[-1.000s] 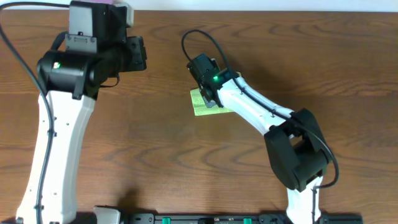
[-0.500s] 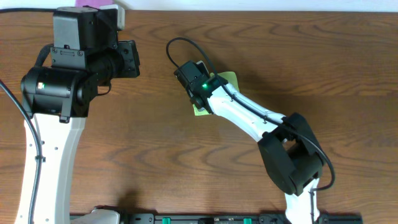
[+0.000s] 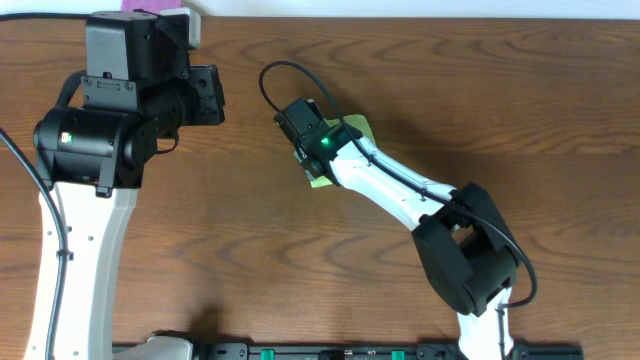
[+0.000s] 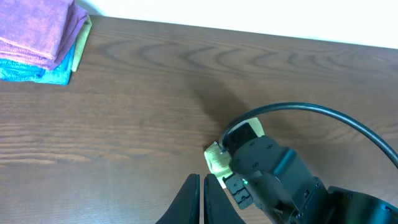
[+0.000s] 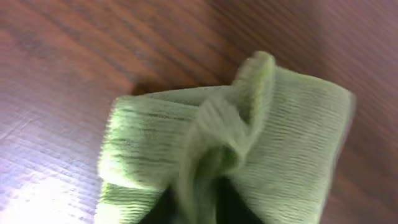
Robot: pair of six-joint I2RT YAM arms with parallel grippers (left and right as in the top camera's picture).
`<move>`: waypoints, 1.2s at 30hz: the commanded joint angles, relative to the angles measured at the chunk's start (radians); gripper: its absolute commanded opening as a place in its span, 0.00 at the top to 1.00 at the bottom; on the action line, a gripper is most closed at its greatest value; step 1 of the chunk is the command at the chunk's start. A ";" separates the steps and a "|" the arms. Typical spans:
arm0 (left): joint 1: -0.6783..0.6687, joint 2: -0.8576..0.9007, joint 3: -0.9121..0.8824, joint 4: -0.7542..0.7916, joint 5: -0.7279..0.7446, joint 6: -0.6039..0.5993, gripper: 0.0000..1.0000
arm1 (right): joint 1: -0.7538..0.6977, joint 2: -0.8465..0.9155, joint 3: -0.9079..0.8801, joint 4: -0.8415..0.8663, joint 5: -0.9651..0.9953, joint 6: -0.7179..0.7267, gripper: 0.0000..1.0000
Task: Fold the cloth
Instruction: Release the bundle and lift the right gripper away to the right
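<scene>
The light lime-green square cloth of soft towelling point(image 5: 280, 124) lies folded into a small rectangle near the middle of the dark brown wooden table point(image 3: 200, 250), directly under the right gripper point(image 3: 310, 150). A raised ridge of fabric runs towards its jaws, probably so that a layer can be laid over. Those jaws pinch the ridge. The left gripper point(image 4: 200, 199) hangs well apart with its fingers pressed together and empty, likely kept clear of the working arm. At the far left corner sit a purple folded cloth point(image 4: 37, 25) on a bright blue folded cloth point(image 4: 34, 73), obstructing nothing.
</scene>
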 commanded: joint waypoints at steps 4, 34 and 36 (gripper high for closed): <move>0.003 -0.002 0.021 -0.002 -0.040 0.034 0.94 | 0.010 0.010 0.018 0.021 -0.243 -0.068 0.27; 0.075 0.044 -0.496 0.368 0.236 -0.125 0.40 | -0.330 -0.651 -0.034 -0.444 -0.082 -0.079 0.14; 0.058 0.047 -0.577 0.460 0.278 -0.163 0.32 | -0.370 -0.734 -0.095 -0.443 -0.084 -0.080 0.10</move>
